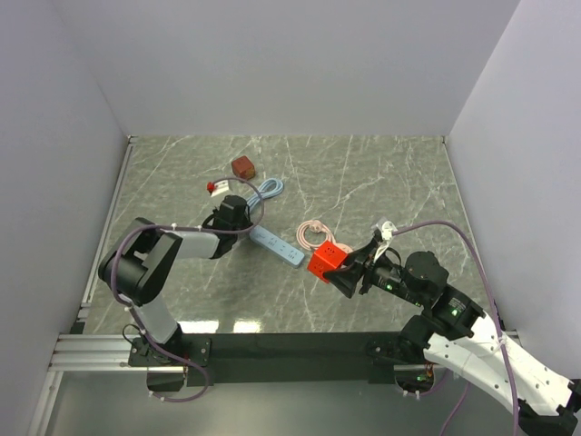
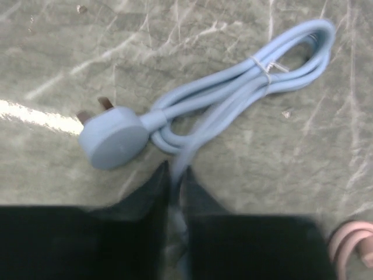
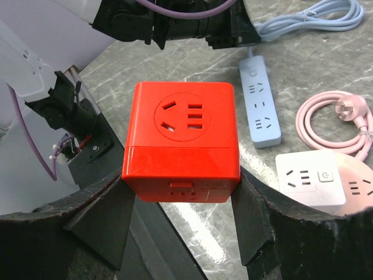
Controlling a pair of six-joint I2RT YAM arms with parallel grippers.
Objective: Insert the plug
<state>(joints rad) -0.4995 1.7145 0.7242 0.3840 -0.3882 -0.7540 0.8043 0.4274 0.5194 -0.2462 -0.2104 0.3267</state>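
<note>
Right end effector (image 3: 182, 195): it holds the plug (image 3: 180, 134) firmly, one finger on each side of the red cube, with a socket face turned to the wrist camera.
Plug position: inside the right end effector, lifted off the tabletop (image 1: 381, 173) as far as I can judge.
Power strip (image 1: 277, 245): it lies flat, ahead of the right end effector and a little to its right in the wrist view. Its near end is close to the plug but apart from it, and the three sockets that show are free.
Left end effector (image 2: 176, 189): narrow, its fingers closed on the light blue cable (image 2: 245, 81) at the far end of the strip. I think it steadies the strip.
Done: the plug is grasped and hangs near the strip.
Left to do: put the plug over a free socket, line up its pins and press it in. The pins are not visible.
Beside: a white cube (image 3: 309, 178) and a pink cable (image 3: 332, 125) lie to the right of the held plug and are not touched.
</note>
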